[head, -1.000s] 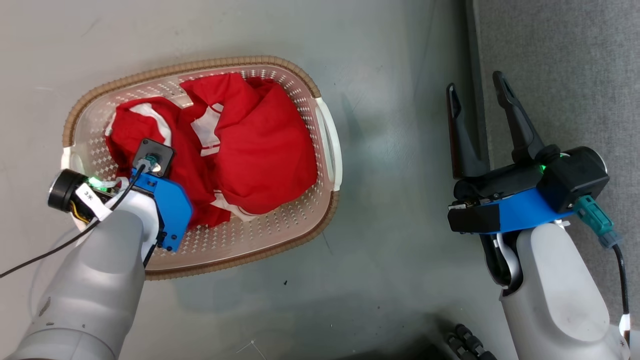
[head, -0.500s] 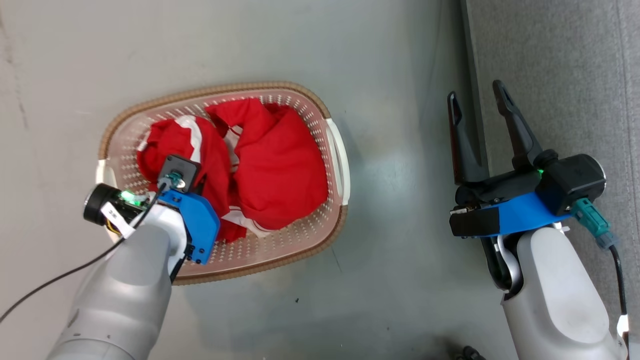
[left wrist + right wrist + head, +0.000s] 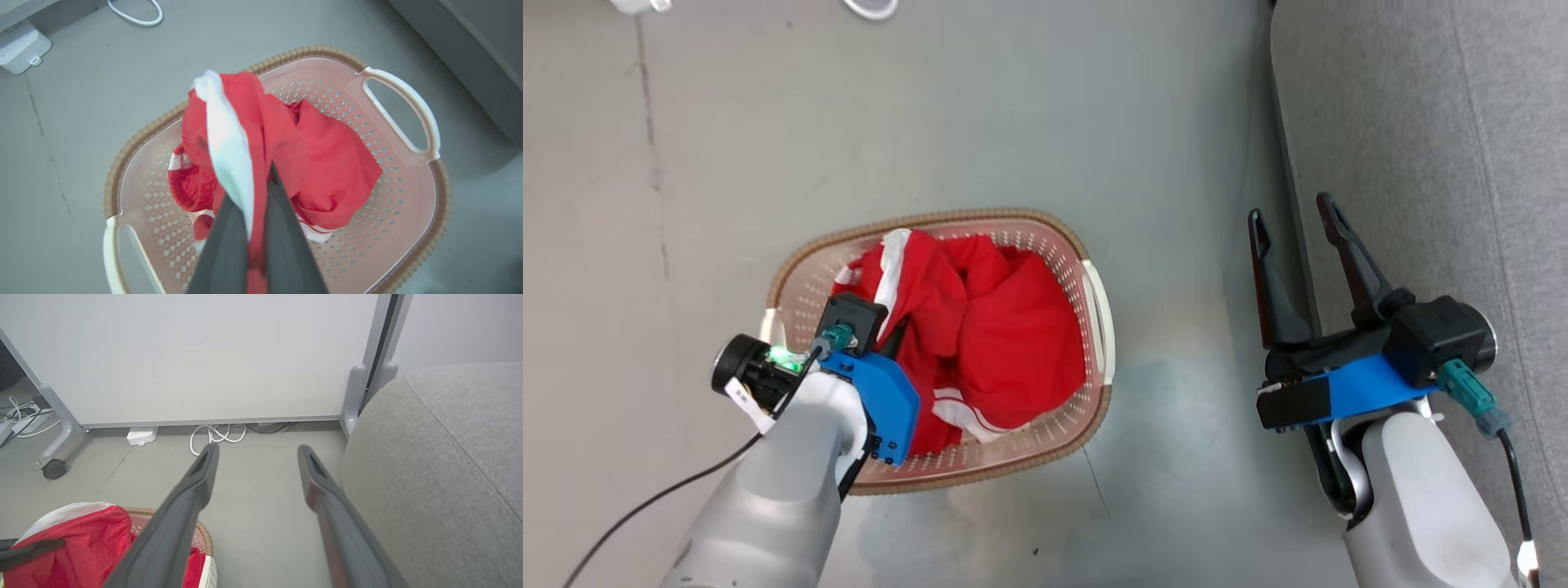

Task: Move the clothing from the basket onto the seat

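While the left gripper (image 3: 256, 192) is clamped tight on a fold of the clothing (image 3: 1013, 343), the fabric bunches up into a peak between its two dark fingers, with a white stripe running up one side of the red. The lower part of that garment trails down into the basket (image 3: 947, 217). The other red piece lies in a heap on the basket's bottom right next to it, toward the handle on the sofa side. So all the clothing I can see is either in the basket or hanging just above it. The basket sits on the grey floor (image 3: 980, 106), apart from the seat (image 3: 1437, 163), which runs down the right side of the head view. The right gripper (image 3: 1290, 211) hangs just beside the seat's rounded edge, jaws spread wide and empty, fingers pointing away from the robot. In the left wrist view there's also a white power strip (image 3: 20, 49) and a loop of white cable (image 3: 135, 14) lying on the floor past the basket
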Available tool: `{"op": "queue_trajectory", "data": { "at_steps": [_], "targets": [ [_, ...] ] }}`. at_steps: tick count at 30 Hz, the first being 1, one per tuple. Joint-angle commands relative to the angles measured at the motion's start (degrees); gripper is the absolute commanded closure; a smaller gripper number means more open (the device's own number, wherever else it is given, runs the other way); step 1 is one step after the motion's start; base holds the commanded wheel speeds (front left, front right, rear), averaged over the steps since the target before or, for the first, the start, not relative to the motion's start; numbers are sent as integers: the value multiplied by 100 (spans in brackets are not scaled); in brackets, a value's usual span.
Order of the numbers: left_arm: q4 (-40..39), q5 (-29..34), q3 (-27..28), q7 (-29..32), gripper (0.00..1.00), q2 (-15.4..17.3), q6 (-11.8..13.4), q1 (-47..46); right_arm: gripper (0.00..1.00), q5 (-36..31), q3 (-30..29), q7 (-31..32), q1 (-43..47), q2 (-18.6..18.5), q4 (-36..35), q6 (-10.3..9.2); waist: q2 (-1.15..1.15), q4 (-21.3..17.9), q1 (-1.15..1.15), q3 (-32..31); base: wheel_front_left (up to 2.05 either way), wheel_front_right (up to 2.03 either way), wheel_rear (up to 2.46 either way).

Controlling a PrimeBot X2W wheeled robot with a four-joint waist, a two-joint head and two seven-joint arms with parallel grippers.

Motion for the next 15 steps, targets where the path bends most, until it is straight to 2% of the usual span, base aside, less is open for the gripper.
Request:
{"op": "queue_trajectory", "data": {
  "at_steps": [1,6,15],
  "targets": [
    [-107,-89,5,-62,100,3,-13,119,0,20,-14,-6,92,-36,39,-4,0,111,1,-321,0,0,0],
    [-358,-232,-25,-103,100,-22,-27,309,0,3,-39,-6,251,-36,109,-4,0,184,1,-659,0,0,0],
    [-1433,-467,-94,-103,100,-34,-33,812,0,12,-79,-6,661,-31,269,-4,0,322,1,-1425,0,0,0]
  ]
}}
